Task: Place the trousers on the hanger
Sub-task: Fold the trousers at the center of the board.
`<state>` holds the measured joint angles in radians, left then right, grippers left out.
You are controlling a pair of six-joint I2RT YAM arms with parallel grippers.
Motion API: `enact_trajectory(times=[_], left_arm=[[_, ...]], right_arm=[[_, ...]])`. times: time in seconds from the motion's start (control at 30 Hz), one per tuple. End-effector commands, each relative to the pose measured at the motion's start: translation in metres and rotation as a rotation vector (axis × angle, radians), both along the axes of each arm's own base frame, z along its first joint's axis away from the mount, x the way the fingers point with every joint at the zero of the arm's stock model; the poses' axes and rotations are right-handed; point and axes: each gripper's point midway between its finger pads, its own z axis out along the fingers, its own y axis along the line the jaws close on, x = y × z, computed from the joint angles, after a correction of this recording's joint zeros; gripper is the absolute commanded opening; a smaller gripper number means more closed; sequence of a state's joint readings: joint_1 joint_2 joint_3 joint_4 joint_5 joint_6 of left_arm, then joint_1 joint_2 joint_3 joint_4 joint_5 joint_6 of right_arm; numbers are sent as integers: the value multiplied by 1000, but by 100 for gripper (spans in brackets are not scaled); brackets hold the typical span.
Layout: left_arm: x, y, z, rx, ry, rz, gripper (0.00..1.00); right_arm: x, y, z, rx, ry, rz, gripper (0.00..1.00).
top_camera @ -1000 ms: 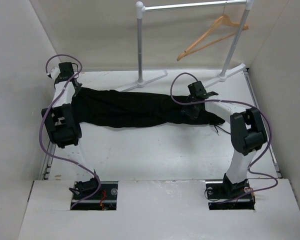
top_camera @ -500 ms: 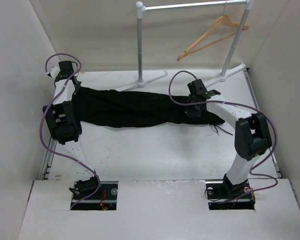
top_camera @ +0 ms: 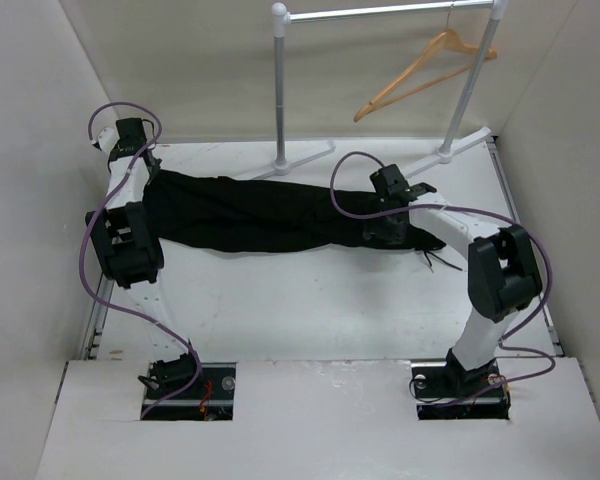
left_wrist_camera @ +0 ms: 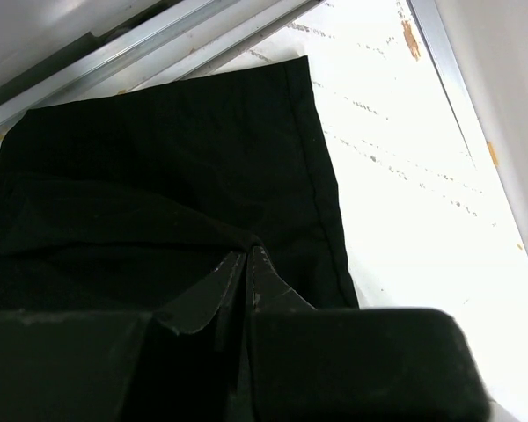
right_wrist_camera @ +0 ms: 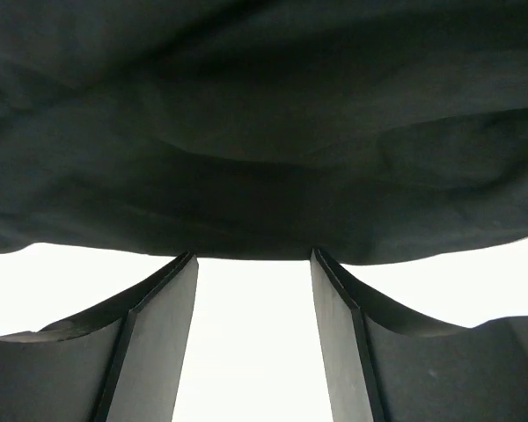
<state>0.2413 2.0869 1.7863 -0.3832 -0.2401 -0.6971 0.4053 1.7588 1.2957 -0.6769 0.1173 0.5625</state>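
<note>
Black trousers [top_camera: 250,212] edge just beyond right gripper [right_wrist_camera: 253,257].

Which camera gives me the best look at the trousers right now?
Top external: it shows the trousers whole, laid out full length. The left wrist view shows only one hemmed end, pinched by the left gripper; the right wrist view, just a fabric edge past the open right gripper.

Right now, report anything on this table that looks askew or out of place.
The hanger hangs lopsided on the rack, one end dipping well below the other. The trousers lie rumpled across the table, thin cords trailing loose from their right end. Nothing looks spilled or damaged.
</note>
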Motion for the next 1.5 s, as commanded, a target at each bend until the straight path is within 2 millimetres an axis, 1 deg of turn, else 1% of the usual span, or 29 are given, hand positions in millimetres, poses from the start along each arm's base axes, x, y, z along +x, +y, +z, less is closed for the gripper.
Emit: enact_trajectory(times=[0.0, 0.1, 0.13, 0.2, 0.23, 0.3, 0.33, 0.43, 0.5, 0.53, 0.6, 0.63, 0.67, 0.7, 0.73, 0.77, 0.83, 0.97, 1.03, 1.07, 1.13, 1.2, 1.33, 1.4, 1.47], left_arm=[[3, 0, 8, 12, -30, 12, 1], [4, -1, 4, 9, -26, 9, 1], [4, -1, 4, 9, -26, 9, 1], [4, -2, 4, 9, -26, 7, 1], [4, -3, 4, 9, -26, 6, 1], [4, -3, 4, 9, -26, 6, 1], [4, -3, 3, 9, -24, 6, 1], [5, -3, 4, 9, -26, 6, 1], [5, -3, 6, 10, -30, 6, 1], [5, -3, 7, 11, -33, 6, 1], [5, -3, 11, 11, -41, 4, 1], [5, -3, 14, 12, -45, 4, 1], [5, -3, 13, 12, -44, 4, 1], [5, -3, 14, 12, -45, 4, 1], [5, -4, 14, 11, -46, 2, 1], [6, -6, 13, 10, -45, 0, 1], [6, -11, 12, 7, -43, -7, 1], [5, -16, 11, 4, -43, -14, 1], [4, -17, 10, -1, -47, -15, 1], [3, -18, 8, -5, -45, -16, 1], [2, -19, 6, -9, -40, -17, 1], [1, -20, 5, -13, -40, -19, 1], [2, -20, 7, -18, -45, -18, 1], [3, -20, 7, -19, -47, -17, 1], [3, -19, 7, -23, -49, -17, 1]], right_arm=[[7, 7, 12, -49, -29, 76, 60], [18, 0, 15, -130, -66, 79, 60], [22, -3, 17, -153, -79, 72, 58], [28, -7, 19, -189, -91, 66, 50], [30, -8, 18, -198, -93, 63, 44], [32, -8, 14, -207, -86, 64, 27], [31, -9, 9, -210, -77, 60, 19], [21, -11, -4, -213, -39, 60, 10], [9, -18, -7, -194, -18, 43, 1], [4, -23, -6, -186, -16, 26, 0], [-3, -32, 2, -176, -37, -11, 1], [-3, -32, 11, -164, -67, -17, 6], [0, -28, 21, -146, -105, -11, 17], [5, -25, 31, -128, -137, -7, 31], [10, -17, 42, -107, -164, 10, 41], [13, -6, 48, -82, -178, 43, 47], [17, 19, 51, -26, -175, 122, 54], [17, 70, 40, 28, -155, 272, 58], [22, 90, 34, 29, -159, 336, 58], [25, 97, 32, 27, -165, 351, 58], [35, 116, 27, 30, -179, 395, 58], [43, 127, 24, 27, -187, 418, 58], [52, 144, 19, 19, -197, 460, 58], [56, 147, 10, -10, -190, 472, 58], [62, 144, 5, -50, -195, 456, 55]])
